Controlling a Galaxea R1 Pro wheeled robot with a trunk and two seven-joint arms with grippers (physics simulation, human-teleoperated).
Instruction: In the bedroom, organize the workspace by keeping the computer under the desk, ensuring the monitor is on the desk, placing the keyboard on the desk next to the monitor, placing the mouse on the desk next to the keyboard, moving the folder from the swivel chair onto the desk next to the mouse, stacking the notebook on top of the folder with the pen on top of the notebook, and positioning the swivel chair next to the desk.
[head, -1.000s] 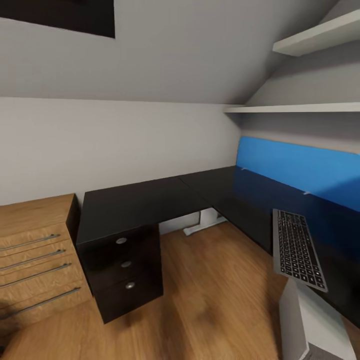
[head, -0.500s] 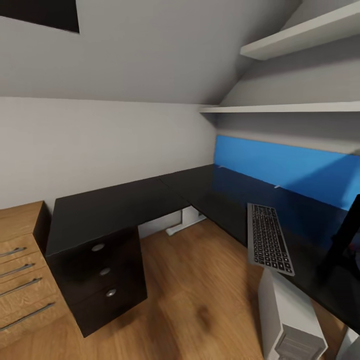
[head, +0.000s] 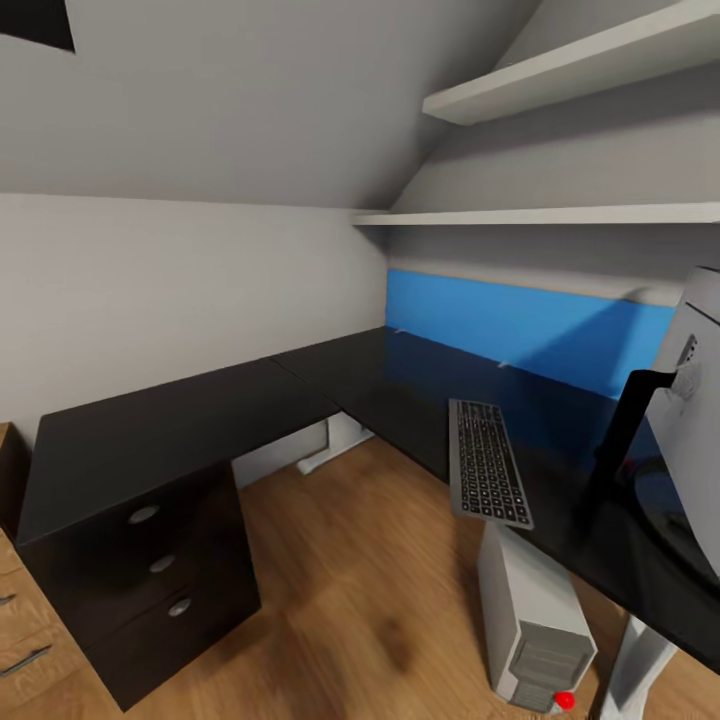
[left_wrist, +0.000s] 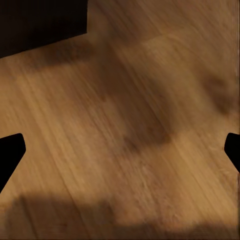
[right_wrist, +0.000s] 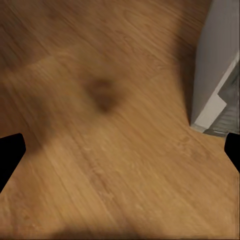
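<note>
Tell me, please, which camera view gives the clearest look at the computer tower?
The head view: the computer stands whole on the wood floor under the desk edge, its front and red light visible. The right wrist view catches just one grey lower corner of it at the picture's edge. The left wrist view looks at floorboards.

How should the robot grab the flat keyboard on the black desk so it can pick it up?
Probably by the near short end of the slim dark-keyed, silver-framed keyboard, which seems to poke past the front edge of the glossy black desk above the silver-grey tower computer. Coming from the floor side, one finger could go over the thin frame and one under it. Lying flat, it offers little else to pinch.
</note>
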